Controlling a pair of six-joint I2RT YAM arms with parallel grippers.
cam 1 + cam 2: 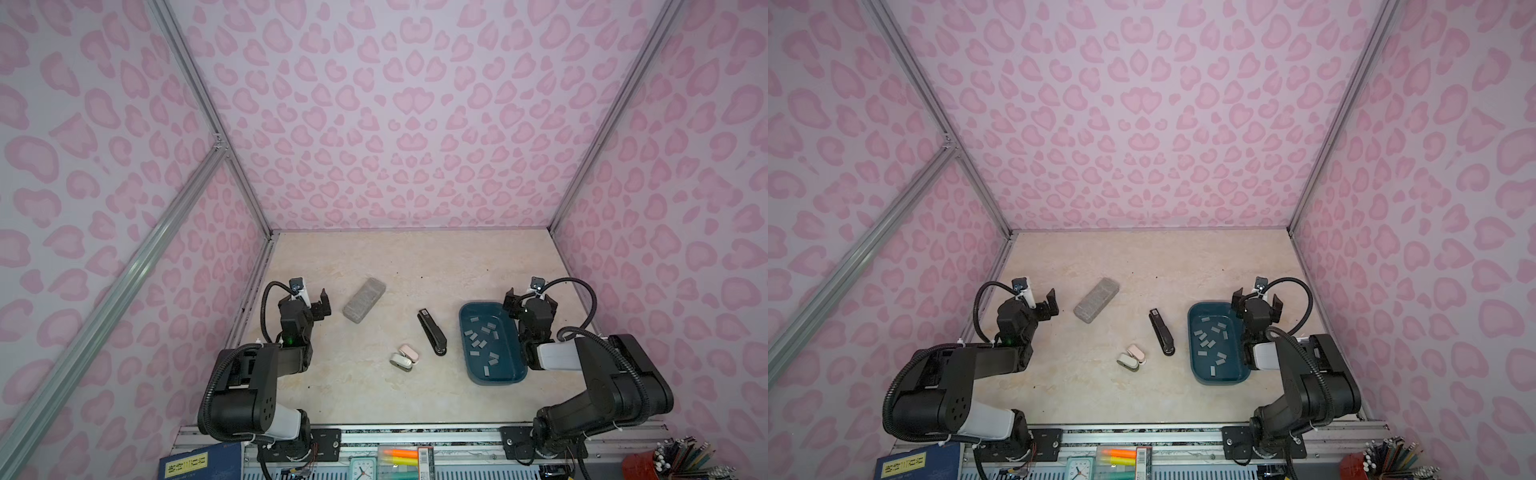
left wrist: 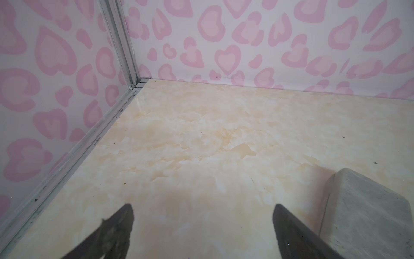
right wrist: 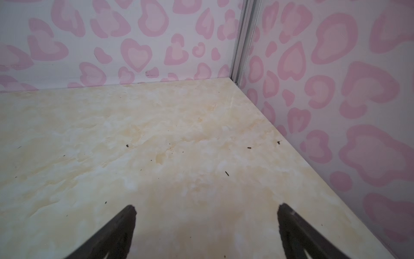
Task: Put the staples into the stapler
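Left gripper [image 2: 202, 209]: parked by the left edge of the table [image 1: 374, 257], raised, jaws spread wide, nothing held. Only bare tabletop is seen between the fingers in the left wrist view. It is aimed toward the far left corner, which is read as a neutral pose kept clear of the work.

Grey speckled block [image 1: 365, 300]: laid flat just beside that gripper, in the far left part of the table. Not touched. Judged a distractor.

Two small pale clip-like items [image 1: 409, 352]: set touching each other, between mid-table and the near edge. Type cannot be told.

Stapler [image 1: 432, 332]: laid flat at mid-table, closed as far as can be seen, long axis run far to near with a slight slant. It is placed between both arms, presumably so it can be pinned by one and fed by the other. It is not opened yet, so loading is judged not started.

Staples [image 1: 485, 331]: about a dozen short grey strips, scattered loose in the teal tray [image 1: 462, 328], which is set near the right edge, just beside the stapler. Probably kept there so strays are contained.

Right gripper [image 3: 206, 208]: held by the tray's far right corner, jaws fully spread, empty. It is the gripper nearest the staples, so the first pick is expected from this side.
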